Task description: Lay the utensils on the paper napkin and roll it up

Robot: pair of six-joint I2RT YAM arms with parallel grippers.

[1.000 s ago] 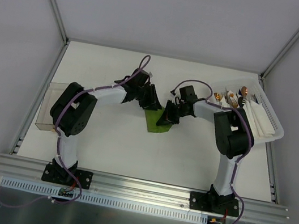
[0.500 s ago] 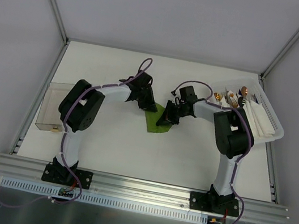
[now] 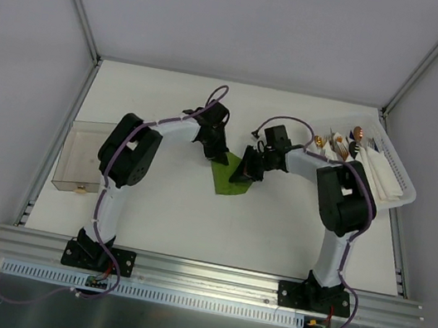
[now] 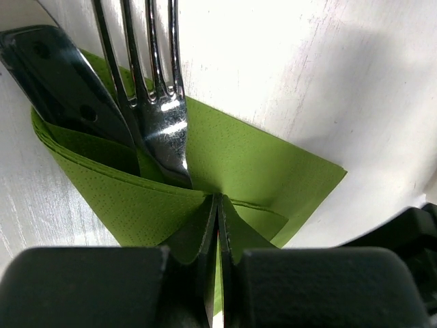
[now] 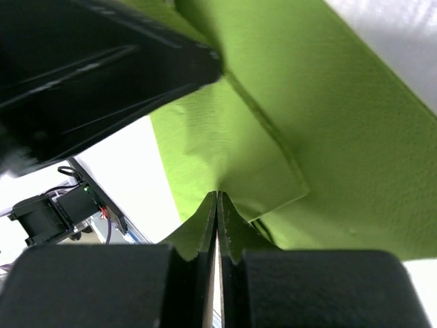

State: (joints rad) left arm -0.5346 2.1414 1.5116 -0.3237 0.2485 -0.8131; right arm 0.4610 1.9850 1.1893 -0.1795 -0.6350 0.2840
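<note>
Left tool point(image 4: 217, 205) pinches paper napkin point(image 4: 273, 164), arm point(image 3: 166, 130) outstretched.

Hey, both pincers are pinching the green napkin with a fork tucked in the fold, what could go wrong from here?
1. The left pincer and right pincer are each shut on a thin fold of the olive-green paper napkin. If they pull against each other, the paper could tear.
2. The silvery metal fork sits loosely in the fold, tines reaching past the napkin's edge, so it may slide out during rolling.
</note>
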